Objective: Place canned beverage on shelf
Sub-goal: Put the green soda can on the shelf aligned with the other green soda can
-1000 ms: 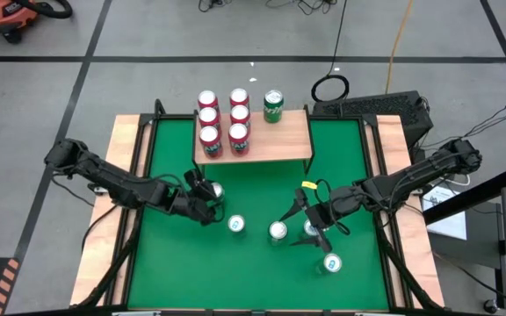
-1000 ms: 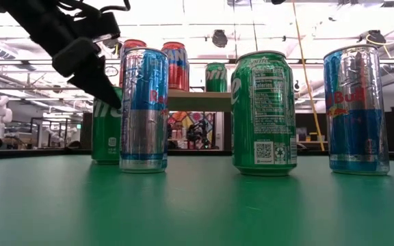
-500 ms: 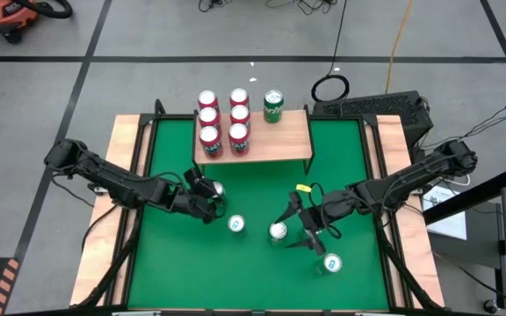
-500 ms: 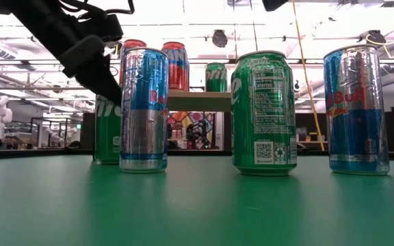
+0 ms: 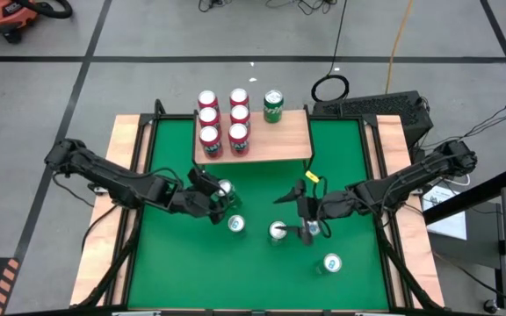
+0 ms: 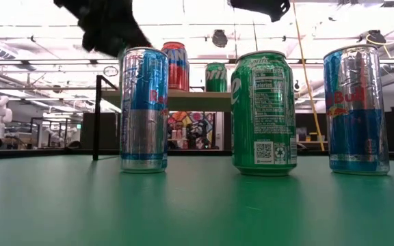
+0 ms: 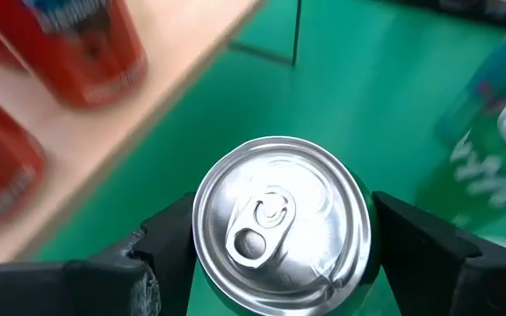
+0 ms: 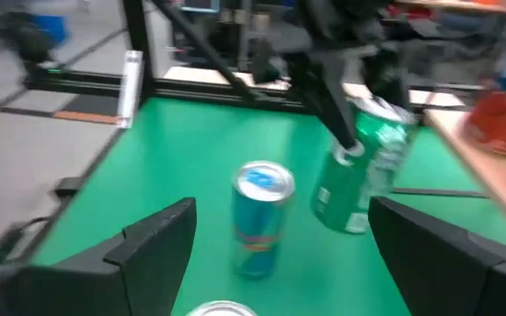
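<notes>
A green can hangs above the green table with my left gripper shut on it, just near of the shelf. The shelf is a light-wood board on black legs; several red cans and one green can stand on it. My right gripper stands open above the table's middle right and holds nothing. A blue can stands on the table beyond its fingers. My left gripper pinches the green can between its two fingers, on opposite sides of the wall just under the top rim. The fingers slant downward, coming from the table's left. The can is lifted clear of the table and tilted.
Three more cans stand on the table: a blue one, a green one and a blue one near the front right. The shelf's right end is bare wood. A black shelf leg stands at the far left.
My left gripper has risen with the green can, which stood on the table behind the blue can and now hangs clear of it, tilted; it has also gone a little toward the shelf. My right gripper has turned at the wrist while staying open.
</notes>
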Controlling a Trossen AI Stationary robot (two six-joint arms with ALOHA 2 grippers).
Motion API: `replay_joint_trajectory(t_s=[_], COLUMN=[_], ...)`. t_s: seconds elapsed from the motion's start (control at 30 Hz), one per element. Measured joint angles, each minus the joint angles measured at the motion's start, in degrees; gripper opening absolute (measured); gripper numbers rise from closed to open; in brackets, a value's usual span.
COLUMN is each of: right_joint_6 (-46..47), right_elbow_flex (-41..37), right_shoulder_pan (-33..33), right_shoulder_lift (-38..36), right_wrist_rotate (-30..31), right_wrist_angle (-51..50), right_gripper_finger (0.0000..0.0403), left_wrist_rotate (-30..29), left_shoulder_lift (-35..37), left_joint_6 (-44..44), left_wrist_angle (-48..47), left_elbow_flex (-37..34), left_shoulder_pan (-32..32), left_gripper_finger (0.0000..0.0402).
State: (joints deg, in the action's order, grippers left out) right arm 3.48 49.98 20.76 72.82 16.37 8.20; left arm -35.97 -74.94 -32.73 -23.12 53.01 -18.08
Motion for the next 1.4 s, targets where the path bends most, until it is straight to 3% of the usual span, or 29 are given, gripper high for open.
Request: replay_joint_trajectory(t_s=[0.27, 0.53, 0.87, 1.1, 1.4], right_joint_6=[0.01, -1.11, 0.47, 5.69, 4.86], right_elbow_flex=[0.0, -0.04, -0.04, -0.04, -0.05], right_shoulder_pan=[-0.03, -1.15, -4.43, -7.77, -9.21], right_shoulder_lift=[2.26, 8.71, 11.56, 11.58, 13.9], right_wrist_rotate=[8.01, 16.67, 16.22, 7.31, 4.14], right_wrist_angle=[0.93, 10.72, 18.58, 18.12, 18.32], right_gripper_finger=[0.033, 0.033, 0.0363, 0.037, 0.0359], left_wrist_rotate=[-1.5, -1.66, -1.77, -2.05, -2.42], left_shoulder_lift=[0.02, 0.04, -1.17, -4.02, -8.54], left_joint_6=[0.0, -0.01, -1.46, -1.04, 2.05], left_wrist_angle=[0.09, 5.86, 8.24, 13.62, 23.03], left_elbow_flex=[5.86, 7.14, 7.15, 7.2, 7.17], left_shoulder_pan=[-0.05, -0.05, -0.44, -0.44, 0.18], left_gripper_finger=[0.0273, 0.0273, 0.0273, 0.0273, 0.0274])
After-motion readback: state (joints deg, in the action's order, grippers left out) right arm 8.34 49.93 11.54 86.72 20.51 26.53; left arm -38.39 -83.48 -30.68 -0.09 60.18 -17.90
